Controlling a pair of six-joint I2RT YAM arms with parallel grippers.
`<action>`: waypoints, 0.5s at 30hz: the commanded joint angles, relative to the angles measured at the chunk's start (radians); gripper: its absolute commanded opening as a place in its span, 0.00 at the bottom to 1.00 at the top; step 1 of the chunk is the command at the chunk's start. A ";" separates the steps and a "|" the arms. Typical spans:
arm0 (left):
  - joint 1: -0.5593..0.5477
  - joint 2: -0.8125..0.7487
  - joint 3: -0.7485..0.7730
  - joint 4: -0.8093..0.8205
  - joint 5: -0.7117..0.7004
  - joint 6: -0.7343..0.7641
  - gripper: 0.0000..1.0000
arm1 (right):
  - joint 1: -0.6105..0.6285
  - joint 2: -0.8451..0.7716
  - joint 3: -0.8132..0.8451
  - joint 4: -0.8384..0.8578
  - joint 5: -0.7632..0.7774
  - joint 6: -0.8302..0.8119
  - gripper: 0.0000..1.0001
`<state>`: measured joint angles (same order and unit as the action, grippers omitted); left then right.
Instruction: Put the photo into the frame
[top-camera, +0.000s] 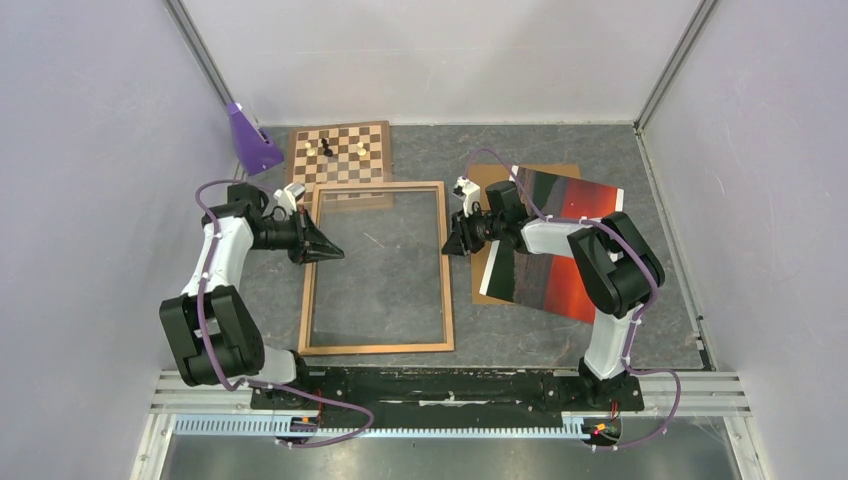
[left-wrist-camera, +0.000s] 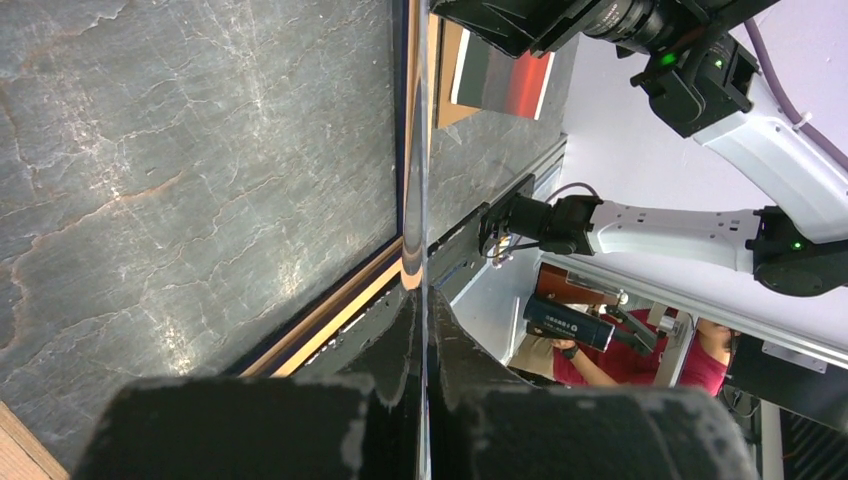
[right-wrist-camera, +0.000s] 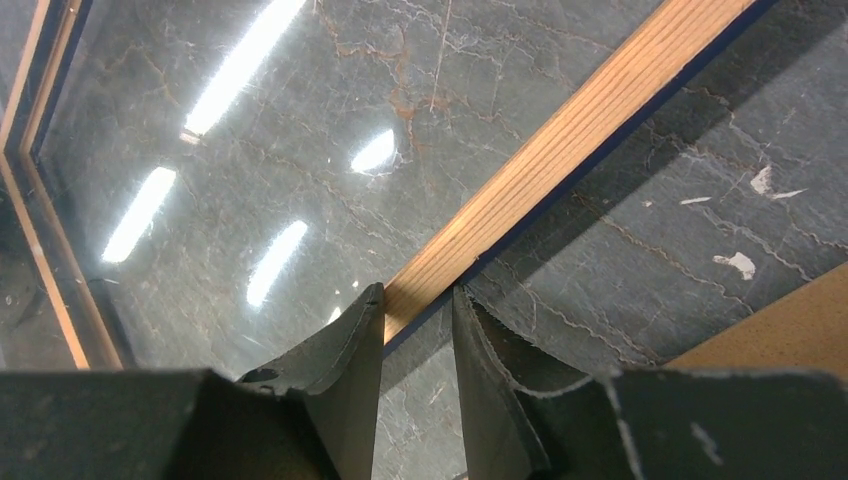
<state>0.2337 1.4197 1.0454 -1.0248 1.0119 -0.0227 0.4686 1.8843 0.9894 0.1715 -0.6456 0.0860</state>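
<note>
Frame (top-camera: 379, 348) lies flat at the middle of the table (top-camera: 672, 285), the table showing through. Left gripper (top-camera: 335, 252): I see its fingers clenched together, tip just inside the left rail. Right gripper (right-wrist-camera: 417, 300): fingers straddle the right rail; I cannot tell whether they clamp it. Photo (top-camera: 545, 290) lies farther right, picture up, on a brown board (top-camera: 495, 172), partly under the right arm (top-camera: 610, 270).

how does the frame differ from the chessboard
The frame is larger than the chessboard. The frame is a thin brown border with the table showing through; the chessboard is solid, checkered, and carries a few chess pieces. The frame's far rail overlaps the chessboard's near edge. Both are rectangular with brown wood edging.
</note>
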 joint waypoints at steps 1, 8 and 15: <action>-0.014 -0.046 -0.035 0.043 0.004 -0.085 0.02 | 0.010 -0.005 0.020 0.032 0.017 -0.018 0.32; -0.014 -0.048 -0.053 0.076 0.026 -0.131 0.02 | 0.011 -0.015 0.005 0.046 0.022 -0.015 0.31; -0.013 -0.052 -0.071 0.100 0.037 -0.163 0.02 | 0.013 -0.025 -0.006 0.053 0.026 -0.015 0.31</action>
<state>0.2340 1.3937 0.9886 -0.9344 1.0046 -0.1291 0.4671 1.8839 0.9890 0.1722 -0.6277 0.0860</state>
